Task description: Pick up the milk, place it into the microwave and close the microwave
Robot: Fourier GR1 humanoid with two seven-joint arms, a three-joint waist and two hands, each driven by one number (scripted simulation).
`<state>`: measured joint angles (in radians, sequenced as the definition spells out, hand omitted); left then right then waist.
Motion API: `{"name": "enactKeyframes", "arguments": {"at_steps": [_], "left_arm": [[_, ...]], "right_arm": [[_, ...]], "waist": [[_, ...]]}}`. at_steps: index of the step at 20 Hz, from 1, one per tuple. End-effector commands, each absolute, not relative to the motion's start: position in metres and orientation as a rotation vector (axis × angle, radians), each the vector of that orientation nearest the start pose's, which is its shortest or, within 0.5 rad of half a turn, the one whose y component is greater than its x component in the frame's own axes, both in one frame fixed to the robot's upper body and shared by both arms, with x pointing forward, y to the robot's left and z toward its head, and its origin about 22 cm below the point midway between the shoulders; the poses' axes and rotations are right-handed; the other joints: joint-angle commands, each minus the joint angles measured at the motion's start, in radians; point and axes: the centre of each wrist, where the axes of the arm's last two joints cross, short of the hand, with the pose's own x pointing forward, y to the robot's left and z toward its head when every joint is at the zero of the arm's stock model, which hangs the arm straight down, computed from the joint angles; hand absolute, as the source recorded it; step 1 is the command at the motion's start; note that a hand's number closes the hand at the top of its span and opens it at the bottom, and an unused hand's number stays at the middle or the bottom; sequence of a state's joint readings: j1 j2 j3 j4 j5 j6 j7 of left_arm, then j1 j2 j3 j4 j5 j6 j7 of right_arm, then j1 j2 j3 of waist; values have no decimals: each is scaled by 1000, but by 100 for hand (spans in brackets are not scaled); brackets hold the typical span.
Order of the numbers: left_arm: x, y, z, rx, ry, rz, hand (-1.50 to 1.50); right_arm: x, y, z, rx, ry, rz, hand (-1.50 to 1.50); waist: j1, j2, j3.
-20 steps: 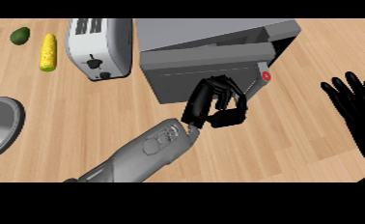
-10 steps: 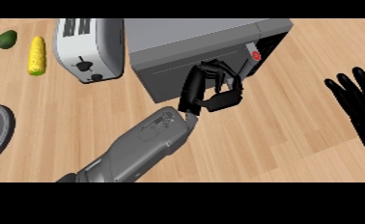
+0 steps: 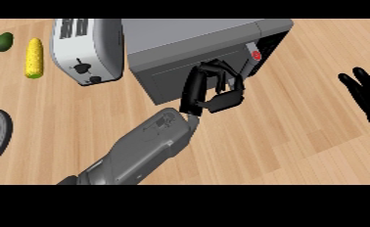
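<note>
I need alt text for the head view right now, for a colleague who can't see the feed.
The robot's left hand is at the front of the grey microwave, fingers against its door. A white toaster stands left of the microwave, with a yellow corn cob further left on the wooden counter. The right hand rests open at the right edge; no milk is visible.

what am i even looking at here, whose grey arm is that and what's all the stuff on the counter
This is one view from a humanoid robot's head, looking steeply down at a wooden counter. The grey forearm ends in its left robot hand, black, fingers curled against the front of a grey microwave; I cannot see anything held in it. The right robot hand rests open at the right edge. Left of the microwave stands a toaster, then a yellow corn cob and something green at the edge. No milk is visible.
</note>
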<state>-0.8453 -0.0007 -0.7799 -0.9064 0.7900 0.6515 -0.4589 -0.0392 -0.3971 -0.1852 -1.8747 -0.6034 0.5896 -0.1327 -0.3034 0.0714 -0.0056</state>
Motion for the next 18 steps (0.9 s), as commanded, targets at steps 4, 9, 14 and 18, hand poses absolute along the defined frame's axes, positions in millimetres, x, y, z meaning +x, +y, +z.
{"name": "enactKeyframes", "arguments": {"at_steps": [4,9,14,18], "left_arm": [[353,10,53,-210,-1827,-41,150],[353,10,50,-209,-1842,-37,150],[354,10,50,-215,-1838,-21,150],[354,10,47,-206,-1860,-23,150]], "right_arm": [[236,-328,136,593,-2083,411,-150],[235,-331,143,604,-2078,424,-150],[238,-334,150,591,-2087,406,-150],[237,-337,159,599,-2098,424,-150]], "waist": [[-8,14,0],[-23,12,1],[-16,15,2],[-26,12,2]]}}
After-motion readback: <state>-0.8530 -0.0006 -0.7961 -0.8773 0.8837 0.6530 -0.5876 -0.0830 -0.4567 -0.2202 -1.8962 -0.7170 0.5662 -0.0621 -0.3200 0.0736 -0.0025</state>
